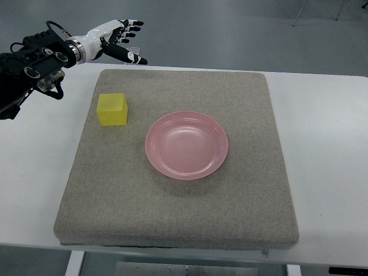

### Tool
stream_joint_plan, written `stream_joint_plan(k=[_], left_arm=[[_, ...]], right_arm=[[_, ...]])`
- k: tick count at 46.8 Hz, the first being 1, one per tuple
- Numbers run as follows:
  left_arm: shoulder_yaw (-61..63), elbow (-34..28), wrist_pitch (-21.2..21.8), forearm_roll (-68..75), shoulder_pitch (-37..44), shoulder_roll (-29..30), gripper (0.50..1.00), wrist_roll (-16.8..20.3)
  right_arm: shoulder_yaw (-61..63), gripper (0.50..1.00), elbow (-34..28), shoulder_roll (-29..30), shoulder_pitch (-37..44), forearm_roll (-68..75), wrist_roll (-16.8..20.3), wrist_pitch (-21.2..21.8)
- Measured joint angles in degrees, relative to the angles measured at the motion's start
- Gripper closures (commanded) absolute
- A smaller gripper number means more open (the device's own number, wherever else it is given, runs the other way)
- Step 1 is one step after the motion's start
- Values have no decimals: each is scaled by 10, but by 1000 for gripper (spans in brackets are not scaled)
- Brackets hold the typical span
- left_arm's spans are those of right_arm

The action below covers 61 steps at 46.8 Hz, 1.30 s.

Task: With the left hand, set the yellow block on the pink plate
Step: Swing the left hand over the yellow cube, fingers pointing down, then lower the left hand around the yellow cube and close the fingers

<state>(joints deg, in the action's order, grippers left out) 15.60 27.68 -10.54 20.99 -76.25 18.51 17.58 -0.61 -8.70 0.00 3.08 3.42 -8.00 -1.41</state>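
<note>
A yellow block point(112, 109) sits on the grey mat point(178, 201), at its left side. An empty pink plate point(187, 145) lies near the mat's middle, to the right of the block. My left hand point(122, 39) is white with black fingertips. It hovers beyond the mat's far left corner, above and behind the block, with its fingers spread and holding nothing. The right arm is out of view.
The mat lies on a white table point(328, 144). The table's far edge runs just behind the mat, with grey floor beyond. A table leg and shelf show below the near edge.
</note>
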Motion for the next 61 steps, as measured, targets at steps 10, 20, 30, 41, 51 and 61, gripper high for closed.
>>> stream_joint_plan(k=[10,20,30,41,51,61], left_arm=[[0,38,-6,128,-9,34,514,2],[0,115,-20,221,-46,84,514,6],[4,176,-22,311,-64,131,516,11],[5,217,-22,394,-60,175,516,39],[8,249,-22,399,-58,196,516,39],[27,258,-22,397,-54,206,514,38]], right_arm=[[0,576,0,0,0,0,0,0],[0,576,0,0,0,0,0,0],[0,576,0,0,0,0,0,0],[0,576,0,0,0,0,0,0],[0,576,0,0,0,0,0,0],[0,576,0,0,0,0,0,0]])
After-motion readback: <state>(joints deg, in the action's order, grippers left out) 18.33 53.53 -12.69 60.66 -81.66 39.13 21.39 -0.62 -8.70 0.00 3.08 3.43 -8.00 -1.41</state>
